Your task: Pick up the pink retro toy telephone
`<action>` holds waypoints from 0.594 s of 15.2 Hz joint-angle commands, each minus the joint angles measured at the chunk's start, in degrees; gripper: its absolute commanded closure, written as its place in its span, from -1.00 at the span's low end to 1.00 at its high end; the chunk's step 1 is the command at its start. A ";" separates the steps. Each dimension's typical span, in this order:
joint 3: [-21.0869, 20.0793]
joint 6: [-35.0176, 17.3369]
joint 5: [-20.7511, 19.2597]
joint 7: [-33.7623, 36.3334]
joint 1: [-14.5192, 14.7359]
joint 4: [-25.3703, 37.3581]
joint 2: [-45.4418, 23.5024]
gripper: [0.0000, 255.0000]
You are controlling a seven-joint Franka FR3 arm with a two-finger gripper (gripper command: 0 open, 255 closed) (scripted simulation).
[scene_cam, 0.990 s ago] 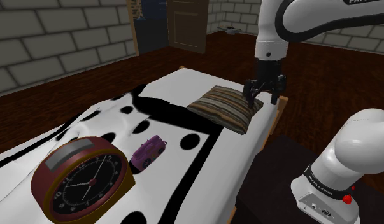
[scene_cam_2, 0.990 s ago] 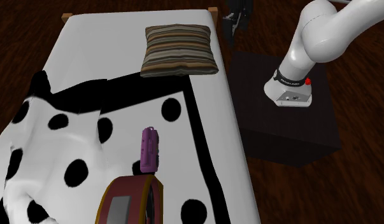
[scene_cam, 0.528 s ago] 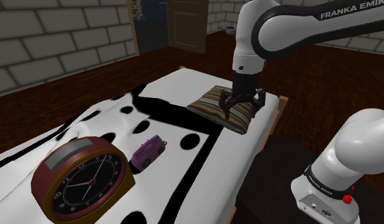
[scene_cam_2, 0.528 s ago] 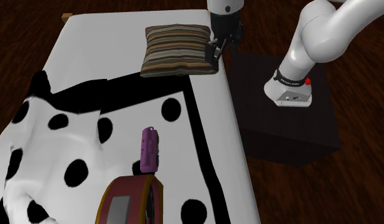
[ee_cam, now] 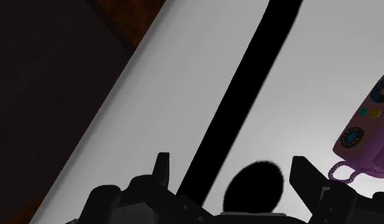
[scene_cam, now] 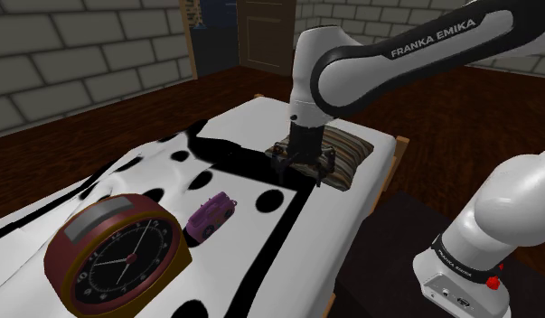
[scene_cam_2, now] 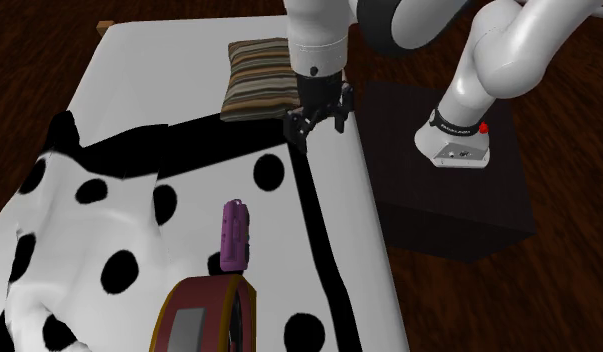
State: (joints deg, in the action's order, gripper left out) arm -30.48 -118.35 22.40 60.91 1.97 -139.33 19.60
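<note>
Telephone (scene_cam_2: pixel 232 235) lies lengthwise along the bed (scene_cam_2: pixel 179 60).

Soft, even light fills both exterior views. The white bed (scene_cam: pixel 252 122) reads bright, while the wood floor (scene_cam: pixel 442 126) around it is dim and brown. The arm (scene_cam: pixel 352 68) has smooth grey shading underneath and a pale sheen on its upper curves. A thin dark shadow edges the pillow (scene_cam_2: pixel 254 80) where it meets the sheet. The wrist view is darker: the sheet turns grey, lifting to a paler patch beside the phone (ee_cam: pixel 369 137), and the pincer (ee_cam: pixel 232 164) is a flat black silhouette. Edges are crisp and lines run straight.
</note>
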 commanded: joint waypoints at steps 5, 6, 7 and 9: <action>-6.18 -9.32 -5.01 14.70 -1.99 7.31 -13.20 -1.00; -6.91 -10.70 -6.69 17.50 -2.15 8.80 -15.71 -1.00; -7.46 -11.98 -8.59 20.38 -2.18 10.35 -18.27 -1.00; -8.01 -14.17 -12.86 26.31 -1.79 13.70 -23.44 -1.00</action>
State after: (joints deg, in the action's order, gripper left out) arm -38.12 -131.20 12.08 83.77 0.10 -127.64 -0.70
